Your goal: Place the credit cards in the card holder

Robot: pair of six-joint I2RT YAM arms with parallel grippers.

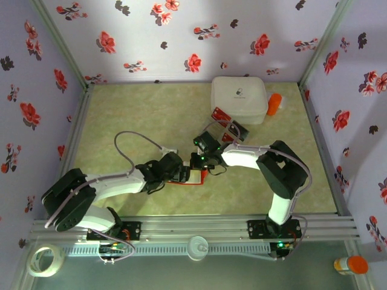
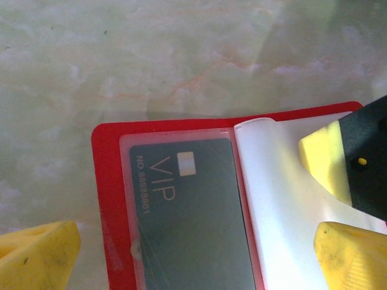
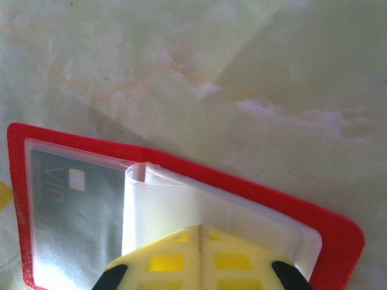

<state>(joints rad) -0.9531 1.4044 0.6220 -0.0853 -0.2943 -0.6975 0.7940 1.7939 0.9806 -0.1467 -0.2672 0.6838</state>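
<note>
The red card holder [image 2: 106, 199] lies open on the table. A dark grey credit card marked VIP [image 2: 193, 217] sits in its left clear pocket, also visible at the left of the right wrist view as the grey card [image 3: 72, 205]. My left gripper [image 2: 193, 260] is open, with one yellow finger on each side of the holder. My right gripper [image 3: 200, 232] is shut, its tips resting on the white pocket leaves [image 3: 181, 202]. From above, both grippers [image 1: 187, 168] meet over the holder [image 1: 198, 177]. More cards, one red [image 1: 221, 115] and one dark [image 1: 237, 128], lie by the white box.
A white square box [image 1: 239, 99] stands at the back right, with an orange bottle [image 1: 275, 104] beside it. Flowered walls close in three sides of the table. A tape roll [image 1: 45, 260] and an orange-capped bottle [image 1: 351, 264] lie beyond the near rail.
</note>
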